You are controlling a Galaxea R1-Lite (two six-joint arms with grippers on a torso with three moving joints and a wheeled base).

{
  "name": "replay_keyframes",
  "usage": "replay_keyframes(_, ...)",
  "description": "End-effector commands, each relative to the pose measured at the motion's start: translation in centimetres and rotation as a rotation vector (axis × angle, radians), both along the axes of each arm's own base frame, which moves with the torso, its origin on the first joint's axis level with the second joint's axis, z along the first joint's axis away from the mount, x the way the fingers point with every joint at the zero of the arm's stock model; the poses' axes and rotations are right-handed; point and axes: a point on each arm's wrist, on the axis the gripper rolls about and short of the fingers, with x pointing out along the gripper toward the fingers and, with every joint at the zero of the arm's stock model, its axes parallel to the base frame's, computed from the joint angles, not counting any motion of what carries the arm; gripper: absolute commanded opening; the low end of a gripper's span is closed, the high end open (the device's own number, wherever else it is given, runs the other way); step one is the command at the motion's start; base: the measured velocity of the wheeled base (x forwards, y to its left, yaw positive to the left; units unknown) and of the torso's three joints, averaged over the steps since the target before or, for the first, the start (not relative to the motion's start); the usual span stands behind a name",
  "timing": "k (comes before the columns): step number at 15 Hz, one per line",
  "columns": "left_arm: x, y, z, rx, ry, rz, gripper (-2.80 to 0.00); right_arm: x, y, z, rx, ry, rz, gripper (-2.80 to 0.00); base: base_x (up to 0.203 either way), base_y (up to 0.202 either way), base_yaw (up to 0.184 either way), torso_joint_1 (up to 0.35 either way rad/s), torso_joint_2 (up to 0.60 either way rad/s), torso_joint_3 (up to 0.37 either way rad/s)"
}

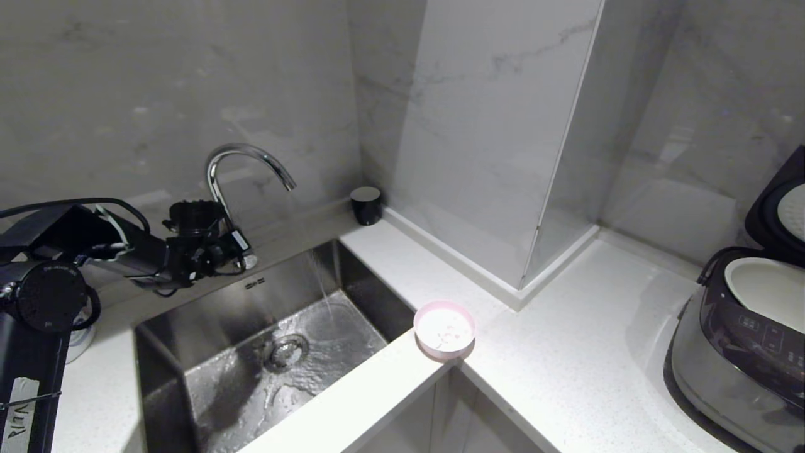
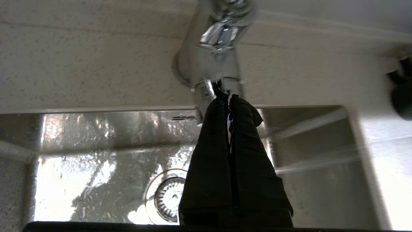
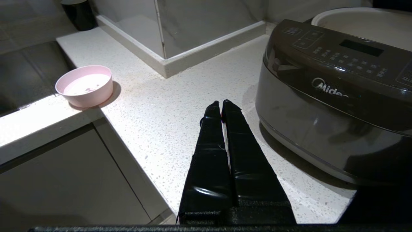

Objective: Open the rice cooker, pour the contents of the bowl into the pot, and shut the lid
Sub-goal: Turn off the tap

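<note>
Now left gripper [image 2: 225, 96] closed at faucet [image 1: 248, 163], water running

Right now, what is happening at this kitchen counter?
Water runs from the faucet into the sink. The left gripper, fingers shut, is at the faucet's base. The pink bowl stands on the counter corner beside the sink, with a little whitish matter inside. The rice cooker stands to the right with its lid raised and its pot showing. The right gripper, fingers shut, hangs above the counter, holding nothing.

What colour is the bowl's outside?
Pale pink, clearest in the right wrist view: bowl.
</note>
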Motion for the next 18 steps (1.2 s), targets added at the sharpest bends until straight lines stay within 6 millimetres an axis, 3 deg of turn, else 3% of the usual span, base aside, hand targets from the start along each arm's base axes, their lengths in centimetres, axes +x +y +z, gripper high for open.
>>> replay_keyframes(1,0.4,0.3,-0.7,-0.002,0.004,0.009,-2.80,0.0,0.0,0.0,0.000,0.000,0.000,-2.80,0.000,0.000,0.000,0.000,0.00,0.000)
replay_keyframes(5,0.6,0.7,0.1,-0.001,-0.021,0.018,-2.80,0.0,0.0,0.0,-0.002,0.000,0.000,-2.80,0.000,0.000,0.000,0.000,0.00,0.000)
replay_keyframes(9,-0.6,-0.7,2.4,-0.007,-0.045,-0.009,-2.80,0.0,0.0,0.0,0.000,0.000,0.000,-2.80,0.000,0.000,0.000,0.000,0.00,0.000)
replay_keyframes(12,-4.1,-3.4,4.2,-0.014,-0.014,-0.074,-2.80,0.0,0.0,0.0,0.000,0.000,0.000,-2.80,0.000,0.000,0.000,0.000,0.00,0.000)
replay_keyframes(15,-9.1,-6.4,5.7,-0.036,0.026,-0.189,-2.80,0.0,0.0,0.0,0.000,0.000,0.000,-2.80,0.000,0.000,0.000,0.000,0.00,0.000)
replay_keyframes(18,-13.4,-8.0,7.2,-0.056,0.034,-0.285,-2.80,0.0,0.0,0.0,0.000,0.000,0.000,-2.80,0.000,0.000,0.000,0.000,0.00,0.000)
